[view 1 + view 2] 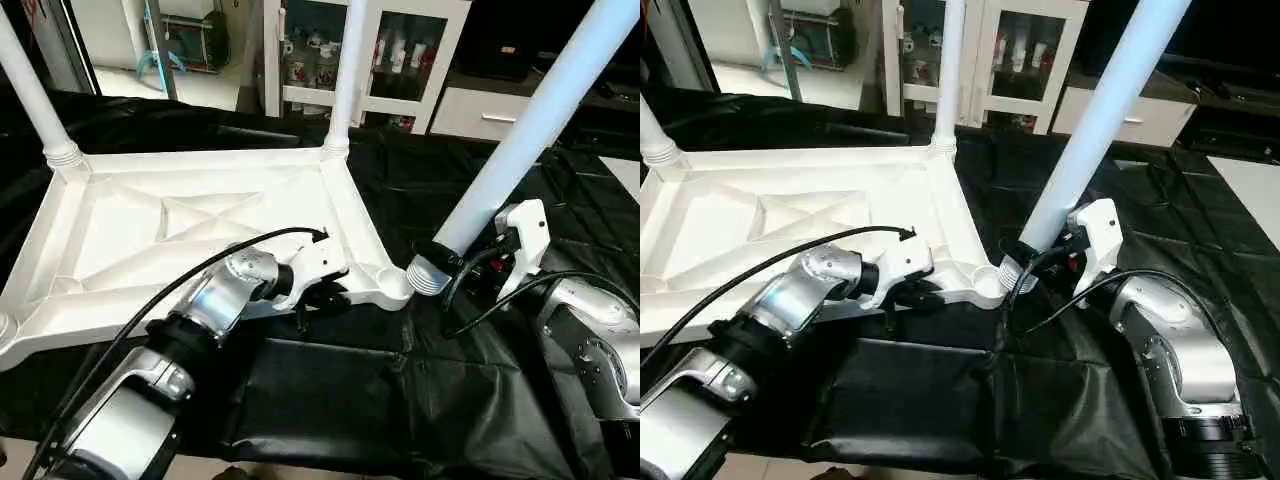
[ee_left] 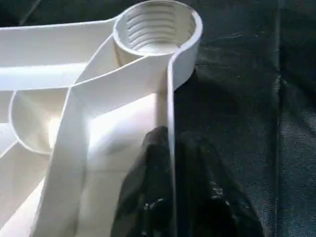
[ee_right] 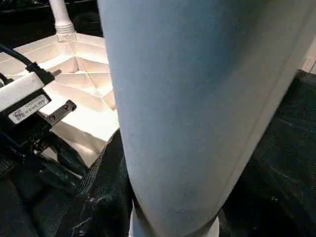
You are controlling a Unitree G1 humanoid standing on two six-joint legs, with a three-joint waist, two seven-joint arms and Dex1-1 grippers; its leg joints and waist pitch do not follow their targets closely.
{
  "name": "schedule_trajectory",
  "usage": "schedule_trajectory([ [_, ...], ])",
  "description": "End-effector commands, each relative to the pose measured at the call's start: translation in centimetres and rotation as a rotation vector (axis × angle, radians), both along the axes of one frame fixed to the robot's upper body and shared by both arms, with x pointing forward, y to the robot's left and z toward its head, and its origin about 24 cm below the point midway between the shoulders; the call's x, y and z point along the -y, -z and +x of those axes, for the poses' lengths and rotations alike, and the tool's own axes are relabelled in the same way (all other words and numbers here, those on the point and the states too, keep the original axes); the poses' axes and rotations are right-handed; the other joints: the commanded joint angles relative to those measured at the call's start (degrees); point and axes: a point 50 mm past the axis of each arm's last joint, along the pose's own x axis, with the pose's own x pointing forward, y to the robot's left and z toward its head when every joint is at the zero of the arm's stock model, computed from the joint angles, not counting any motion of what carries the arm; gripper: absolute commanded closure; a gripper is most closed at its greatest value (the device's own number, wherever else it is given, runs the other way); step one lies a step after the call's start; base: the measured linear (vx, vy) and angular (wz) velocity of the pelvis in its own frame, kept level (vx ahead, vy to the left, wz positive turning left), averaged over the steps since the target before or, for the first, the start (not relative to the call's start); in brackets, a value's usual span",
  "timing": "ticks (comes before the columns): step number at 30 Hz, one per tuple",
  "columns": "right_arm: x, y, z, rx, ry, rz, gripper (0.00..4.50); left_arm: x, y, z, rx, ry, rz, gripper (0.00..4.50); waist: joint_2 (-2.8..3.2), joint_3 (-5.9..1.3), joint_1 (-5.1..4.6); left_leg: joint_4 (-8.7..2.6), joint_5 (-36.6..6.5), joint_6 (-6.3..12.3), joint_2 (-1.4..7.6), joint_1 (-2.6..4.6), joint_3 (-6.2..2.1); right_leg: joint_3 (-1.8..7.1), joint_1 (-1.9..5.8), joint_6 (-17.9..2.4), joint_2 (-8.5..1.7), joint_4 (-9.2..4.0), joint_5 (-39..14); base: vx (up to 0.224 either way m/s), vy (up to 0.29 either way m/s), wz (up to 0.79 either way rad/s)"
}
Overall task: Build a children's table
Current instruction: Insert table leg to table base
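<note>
The white tabletop lies underside up on black cloth, its X ribs showing. Two white legs stand in its far corners, one at the left and one at the right. My left gripper is shut on the tabletop's near rim, one black finger on each side of the wall, close to the empty threaded corner socket. My right gripper is shut on a third leg, which slants up to the right. Its threaded end sits just beside that socket.
Black quilted cloth covers the work surface around the tabletop. Behind stand a glass-door cabinet with bottles and a white drawer unit. A pale surface shows at the far right edge.
</note>
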Motion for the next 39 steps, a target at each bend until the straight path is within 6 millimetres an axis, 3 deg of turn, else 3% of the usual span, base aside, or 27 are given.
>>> schedule_trajectory([
  [1, 0.0, -0.5, 0.3, 0.024, 0.003, -0.004, 2.64, -0.8, 1.2, -0.6, -0.045, -0.009, 0.037, 4.29, -0.60, -3.08, 0.28, -5.35, -14.08, 0.17, 3.83, 1.78, -1.62, 1.25, 0.95, -12.99, -3.39, -4.15, -10.44, 0.000, 0.000, 0.00],
  [5, -0.2, -0.4, 0.3, 0.016, -0.006, 0.003, 2.64, -1.3, 1.7, -1.0, -0.048, -0.005, 0.052, 4.47, -0.24, -3.00, 0.03, -5.74, -16.19, -1.44, 3.91, 1.80, -1.80, 1.27, 0.77, -11.63, -3.29, -4.35, -13.38, 0.000, 0.000, 0.00],
  [9, -0.8, 0.1, 0.2, -0.035, -0.031, 0.011, 2.64, -2.6, 2.5, -2.4, -0.066, -0.011, 0.060, 4.47, 0.22, -3.17, -0.49, -5.72, -15.15, -1.50, 3.84, 1.81, -1.72, 1.34, 0.99, -12.13, -3.07, -4.00, -9.79, 0.000, 0.000, 0.00],
  [10, -1.4, 0.3, 0.0, -0.065, -0.049, 0.022, 2.64, -3.0, 2.6, -3.0, -0.074, -0.018, 0.053, 4.47, -0.12, -3.22, -0.70, -5.60, -14.10, -0.81, 3.78, 1.77, -1.54, 1.38, 1.03, -12.49, -3.01, -4.02, -8.90, 0.000, 0.000, 0.00],
  [13, -2.1, 0.4, -0.2, -0.096, -0.083, 0.048, 2.64, -3.2, 2.6, -3.6, -0.083, -0.018, 0.047, 4.47, 0.06, -3.28, -1.10, -5.47, -11.87, 0.26, 3.72, 1.56, -1.45, 1.40, 1.21, -13.31, -2.98, -3.80, -7.04, 0.000, 0.000, 0.00],
  [14, -3.0, 0.5, -0.5, -0.130, -0.127, 0.080, 2.64, -3.4, 2.6, -4.5, -0.099, -0.017, 0.049, 4.47, -0.60, -3.36, -1.22, -5.26, -11.18, 0.56, 3.79, 1.75, -1.21, 1.38, 1.11, -13.67, -2.80, -3.74, -6.31, 0.000, 0.000, 0.00],
  [15, -3.4, 0.5, -0.6, -0.142, -0.145, 0.092, 2.64, -3.5, 2.6, -4.8, -0.107, -0.013, 0.052, 4.47, -0.55, -3.32, -1.18, -5.37, -9.92, 1.18, 3.86, 1.47, -1.34, 1.36, 1.36, -13.82, -2.91, -3.48, -5.71, 0.000, 0.000, 0.00],
  [16, -3.5, 0.5, -0.6, -0.145, -0.153, 0.086, 2.64, -3.5, 2.5, -5.0, -0.105, -0.009, 0.052, 4.47, -0.21, -3.27, -1.17, -5.35, -9.72, 1.15, 3.93, 1.72, -1.25, 1.32, 1.08, -13.74, -2.77, -3.51, -6.13, 0.000, 0.000, 0.00],
  [19, -3.8, 0.5, -0.2, -0.145, -0.178, 0.071, 2.64, -3.3, 2.3, -5.8, -0.105, 0.024, 0.044, 4.47, -0.29, -3.13, -1.18, -5.41, -10.81, 0.38, 3.93, 1.94, -1.10, 1.37, 0.85, -13.43, -2.69, -3.70, -8.23, 0.000, 0.000, 0.00],
  [20, -4.0, 0.4, -0.1, -0.153, -0.195, 0.079, 2.64, -3.2, 2.1, -6.1, -0.104, 0.036, 0.038, 4.47, -0.74, -3.07, -1.23, -5.49, -11.14, 0.18, 3.96, 1.75, -1.18, 1.37, 0.97, -12.99, -2.80, -3.67, -9.36, 0.000, 0.000, 0.00],
  [23, -4.3, 0.2, 0.0, -0.160, -0.218, 0.089, 2.64, -3.2, 2.0, -6.2, -0.101, 0.038, 0.039, 4.50, -0.53, -2.96, -1.36, -5.55, -12.41, -0.80, 3.84, 2.00, -1.07, 1.45, 0.59, -12.24, -2.57, -3.93, -10.86, 0.000, 0.000, 0.00],
  [24, -4.4, 0.1, 0.0, -0.163, -0.239, 0.084, 2.64, -3.2, 1.9, -6.3, -0.096, 0.039, 0.042, 4.50, -1.02, -3.01, -1.27, -5.54, -12.29, -0.88, 3.91, 1.96, -1.10, 1.45, 0.69, -11.95, -2.69, -3.84, -10.95, 0.000, 0.000, 0.00],
  [27, -4.6, 0.0, 0.0, -0.173, -0.263, 0.075, 2.64, -3.2, 1.6, -6.4, -0.091, 0.038, 0.047, 4.50, -0.83, -3.11, -1.19, -5.51, -11.16, -1.10, 3.84, 2.08, -1.08, 1.38, 0.58, -11.76, -2.55, -3.67, -9.02, 0.000, 0.000, 0.00],
  [39, -4.7, 0.6, -0.4, -0.207, -0.343, -0.047, 2.64, -3.1, 1.4, -6.3, -0.069, 0.021, 0.064, 4.50, -1.50, -3.27, -1.04, -5.17, -9.30, -0.68, 3.74, 1.98, -1.00, 1.38, 0.87, -12.32, -2.55, -3.38, -6.27, 0.000, 0.000, 0.00],
])
